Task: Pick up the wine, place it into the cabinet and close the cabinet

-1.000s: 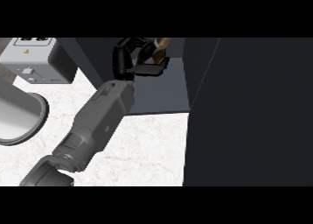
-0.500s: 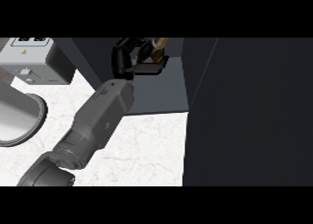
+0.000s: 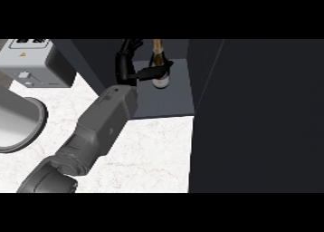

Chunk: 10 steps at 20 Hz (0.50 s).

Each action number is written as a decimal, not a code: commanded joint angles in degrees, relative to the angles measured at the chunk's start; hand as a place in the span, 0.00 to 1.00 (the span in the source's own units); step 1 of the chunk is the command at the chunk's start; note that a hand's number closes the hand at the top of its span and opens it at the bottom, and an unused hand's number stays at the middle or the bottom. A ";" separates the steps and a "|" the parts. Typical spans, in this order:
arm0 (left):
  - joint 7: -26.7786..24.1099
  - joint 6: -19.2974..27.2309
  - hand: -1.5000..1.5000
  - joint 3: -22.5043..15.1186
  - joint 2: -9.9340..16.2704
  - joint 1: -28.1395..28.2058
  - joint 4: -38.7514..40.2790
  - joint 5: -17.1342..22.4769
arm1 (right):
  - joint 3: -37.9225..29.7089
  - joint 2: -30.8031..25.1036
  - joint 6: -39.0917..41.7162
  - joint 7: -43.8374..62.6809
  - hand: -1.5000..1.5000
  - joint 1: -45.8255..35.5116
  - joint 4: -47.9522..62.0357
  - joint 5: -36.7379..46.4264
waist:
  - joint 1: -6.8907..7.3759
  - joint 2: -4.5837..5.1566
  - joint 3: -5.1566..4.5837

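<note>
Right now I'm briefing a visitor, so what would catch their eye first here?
Probably the left hand, reaching into the open cabinet at top centre with its thumb against the upright wine bottle. Next, the dark cabinet door filling the right side, then the grey appliance at upper left.

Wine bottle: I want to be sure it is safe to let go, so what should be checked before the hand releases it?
1. Wine bottle inside the cabinet: ok.
2. Bottle upright: ok, neck points up.
3. Base resting on the cabinet floor: cannot tell, the thumb crosses it.
4. Left hand around the bottle: no, fingers are open and only the thumb crosses it.
5. Cabinet door open, clear of the forearm: ok.
6. Right hand: not in view, cannot tell.
</note>
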 commanded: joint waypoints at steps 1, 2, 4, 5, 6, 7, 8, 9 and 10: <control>-1.87 -0.82 0.00 -0.06 1.36 3.30 1.98 -0.90 | -0.56 -0.58 0.68 0.83 0.00 3.76 -5.99 -2.34 | -0.02 0.33 -0.27; -0.20 2.14 0.00 0.71 0.25 0.21 2.05 -0.40 | -1.01 -0.08 -0.74 0.98 0.00 0.57 -3.22 -1.76 | -0.05 0.53 -0.29; 1.20 0.70 0.00 -0.50 2.26 0.76 3.06 -1.85 | -0.90 -0.16 -0.75 0.63 0.00 0.44 -2.70 -0.68 | 0.30 0.45 -0.29; 0.36 0.28 0.00 -0.28 3.09 1.89 3.21 -1.75 | -0.64 -0.91 -0.51 2.49 0.00 -0.52 -3.62 -2.49 | 0.11 0.56 -0.32; 0.35 1.65 0.00 -0.73 1.83 1.23 3.59 -2.35 | 2.70 0.92 -0.42 0.30 0.00 1.71 -3.59 1.12 | -0.27 0.64 -0.31; -0.31 2.82 0.00 -1.22 1.29 1.59 3.86 -3.00 | -0.64 0.01 -0.28 -0.71 0.00 -0.21 -1.40 -1.16 | -0.05 0.69 -0.28; -0.70 1.23 0.00 -0.76 2.72 2.64 3.70 -2.66 | -0.22 -0.96 0.07 1.16 0.00 -0.15 -2.74 -1.47 | -0.17 0.73 -0.31; 0.57 1.96 0.00 -0.76 2.02 1.29 3.70 -2.77 | -0.73 -0.93 -0.88 3.16 0.00 -0.26 -4.67 -3.35 | -0.34 0.59 -0.31; -0.57 5.38 0.00 -0.59 -0.06 1.11 3.55 -2.16 | 0.99 0.25 -0.12 -0.52 0.00 0.34 -1.74 0.01 | -0.63 0.60 -0.29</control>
